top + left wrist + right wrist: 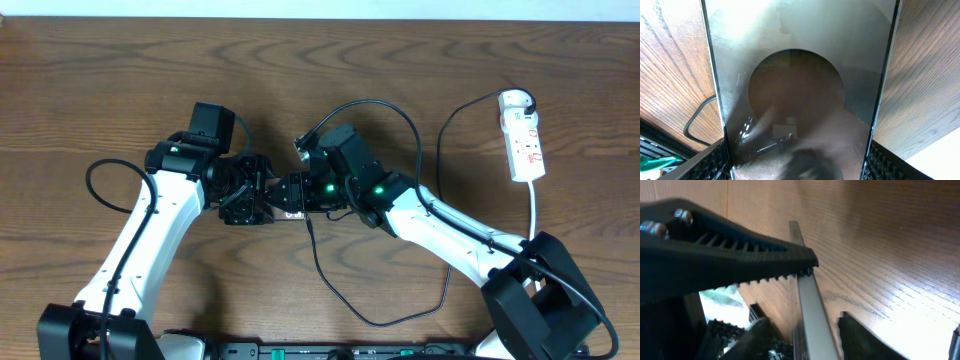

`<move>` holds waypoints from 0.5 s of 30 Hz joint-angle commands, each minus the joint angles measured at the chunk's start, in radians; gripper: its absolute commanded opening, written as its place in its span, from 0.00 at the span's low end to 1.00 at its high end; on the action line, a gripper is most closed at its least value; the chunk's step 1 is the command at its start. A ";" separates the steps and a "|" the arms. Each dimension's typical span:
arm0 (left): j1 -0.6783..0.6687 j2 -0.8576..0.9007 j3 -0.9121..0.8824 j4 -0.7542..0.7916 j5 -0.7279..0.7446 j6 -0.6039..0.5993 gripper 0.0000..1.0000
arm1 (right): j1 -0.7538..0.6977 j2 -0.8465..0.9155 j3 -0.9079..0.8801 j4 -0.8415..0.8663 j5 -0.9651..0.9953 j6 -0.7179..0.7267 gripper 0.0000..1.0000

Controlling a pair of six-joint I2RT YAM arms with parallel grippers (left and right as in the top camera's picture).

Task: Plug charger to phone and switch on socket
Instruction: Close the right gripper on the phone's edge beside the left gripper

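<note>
From above, the left arm point(150, 225) and the right arm point(440, 225) meet in the middle of the brown surface point(100, 80). The phone is held between them, partly hidden. The charger point(318, 262) is a thin black line that loops over the wood and runs in where the arms meet. Its tip can't be seen. The socket point(524, 140) lies far off to the right, with no arm near it.

In the left wrist view, the phone point(800, 60) fills almost the whole picture. The left fingers point(715, 162) hold it, one on each long side.

In the right wrist view, the phone shows only as a thin silver edge. The right fingers point(740, 255) are partway apart, one on each side of that edge. The lower one is not touching it. No charger tip shows here.

Passing the phone from the left arm to the right seems to be in hand, and the tip is probably not in yet. Next, the right arm likely needs to close on the phone and take it from the left. The socket switch comes after.
</note>
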 commanded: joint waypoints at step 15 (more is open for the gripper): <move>-0.003 -0.005 0.022 -0.002 0.021 -0.006 0.07 | 0.001 0.005 0.019 0.001 0.003 -0.003 0.18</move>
